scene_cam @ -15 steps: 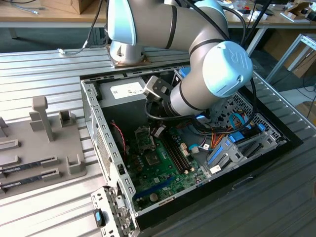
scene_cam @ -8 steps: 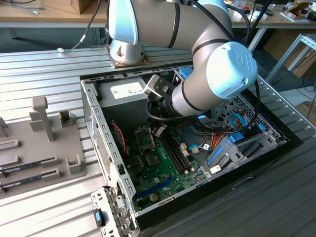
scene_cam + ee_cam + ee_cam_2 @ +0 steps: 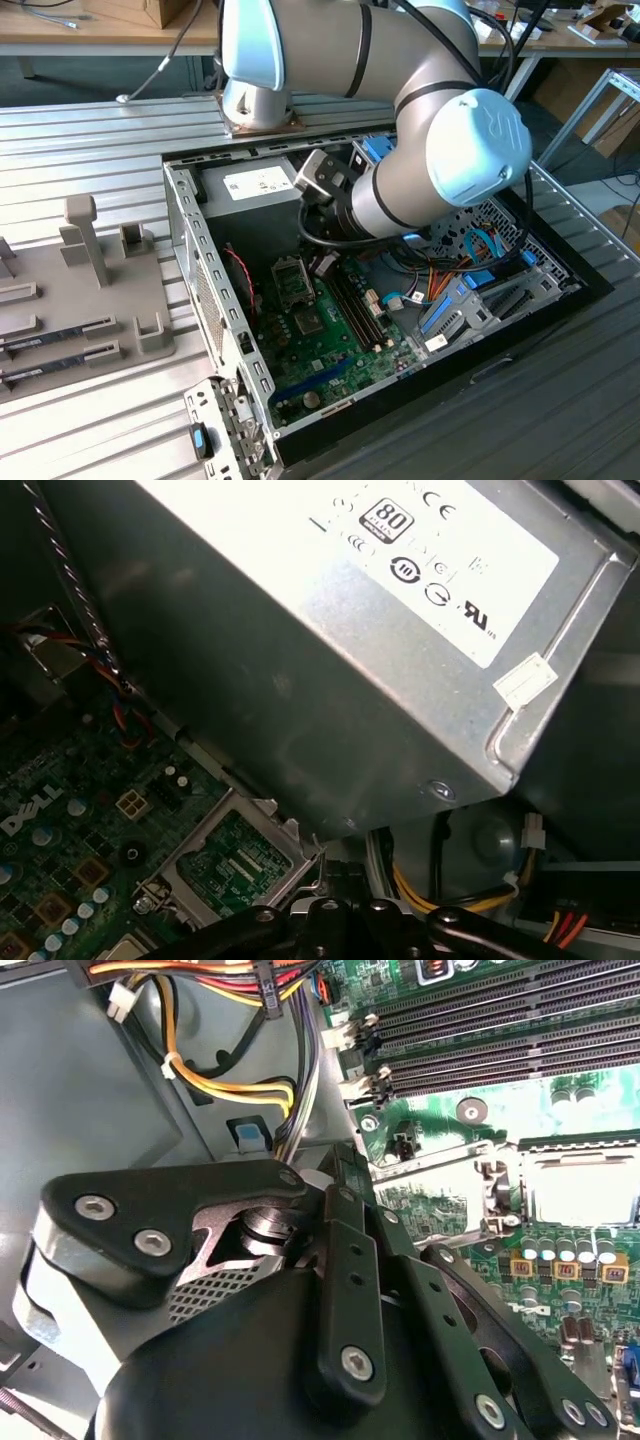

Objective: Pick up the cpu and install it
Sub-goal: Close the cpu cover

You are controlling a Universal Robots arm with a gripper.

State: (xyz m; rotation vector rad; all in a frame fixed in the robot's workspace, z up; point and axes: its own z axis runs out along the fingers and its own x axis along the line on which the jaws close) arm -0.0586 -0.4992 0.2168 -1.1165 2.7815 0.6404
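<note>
Gripper (image 3: 322, 262) sits inside the case (image 3: 195, 260), low over the board (image 3: 320, 350), between the socket (image 3: 290, 283) and the memory slots (image 3: 357, 305). Grip state: shut, but I can't tell whether it holds anything thin.

cpu (image 3: 585, 1185): I take it to be the pale silvery square inside the socket frame in the second wrist view. It reads as lying flat in the socket, but I'm not certain. The first wrist view has a metal frame (image 3: 235, 865) with green board showing through it, on the PSU (image 3: 330, 630) side. My read is that it's the retention plate, lying open.

Key relation: the socket is just beside the gripper, toward the exterior view's left. The memory slots are on the gripper's other side and the PSU is farther back. The chip is square, so there's no long axis to line up. Its edges look parallel to the socket frame. Single arm, so no choice of hand.
</note>
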